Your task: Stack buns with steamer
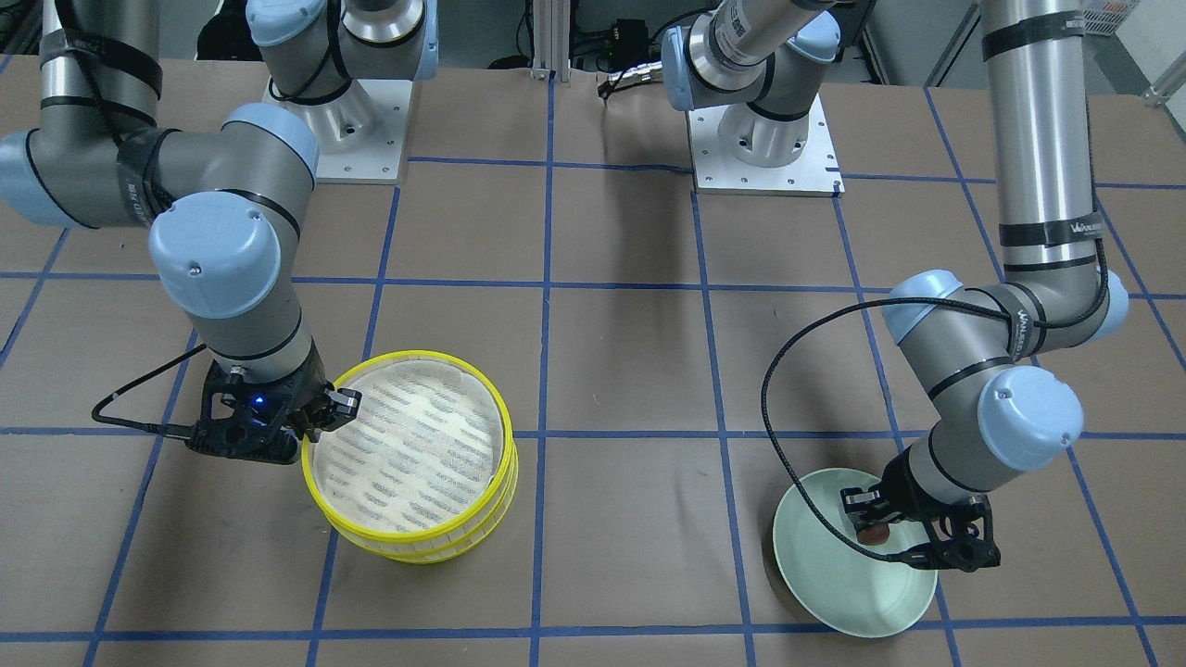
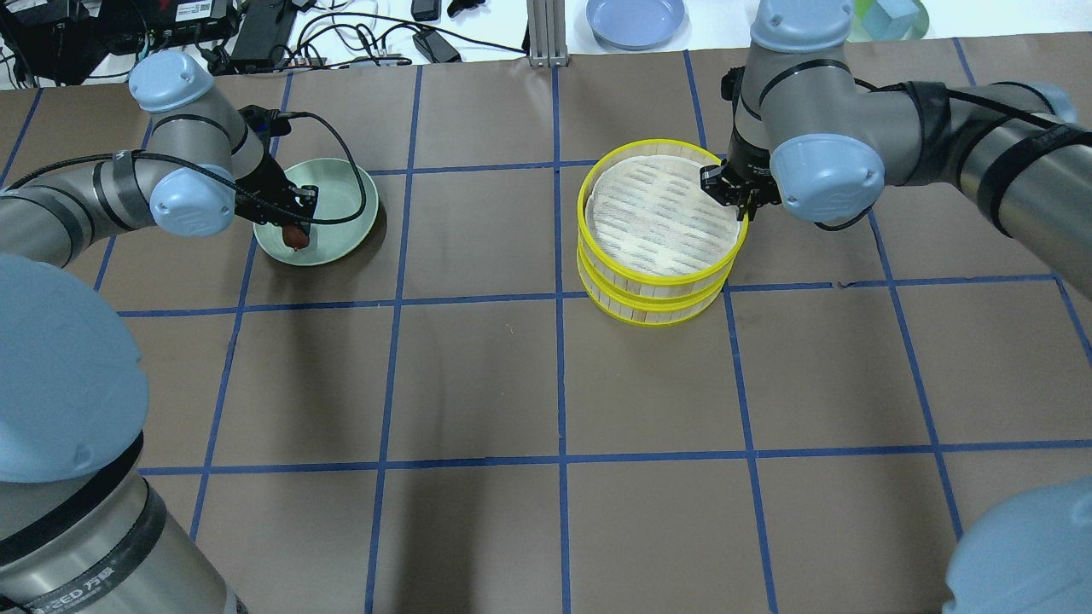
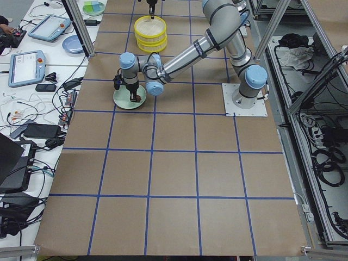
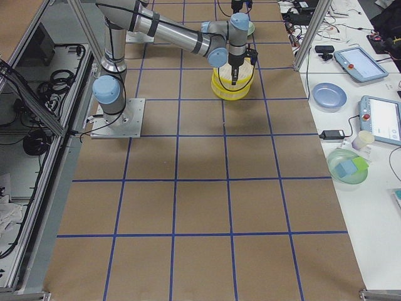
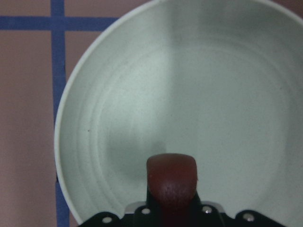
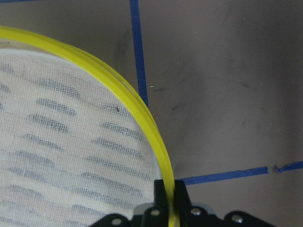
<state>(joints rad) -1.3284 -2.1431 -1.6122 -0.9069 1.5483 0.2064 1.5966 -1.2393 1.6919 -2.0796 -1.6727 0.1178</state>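
My left gripper (image 1: 871,530) is shut on the dark reddish-brown bun (image 5: 171,177) and holds it just above the pale green plate (image 1: 834,593), near the plate's middle. The cream-white bun is out of view. The steamer (image 2: 661,222) is two yellow-rimmed tiers, one on the other; the top tier is lined with white cloth and holds nothing. My right gripper (image 2: 740,200) is shut on the top tier's yellow rim (image 6: 118,80), with one finger inside and one outside. The top tier sits slightly offset on the lower one.
The brown table carries a grid of blue tape. The two arm bases (image 1: 764,139) stand at the robot's side. A blue plate (image 2: 636,19) and cables lie beyond the table's far edge. The plate and steamer are about two grid squares apart.
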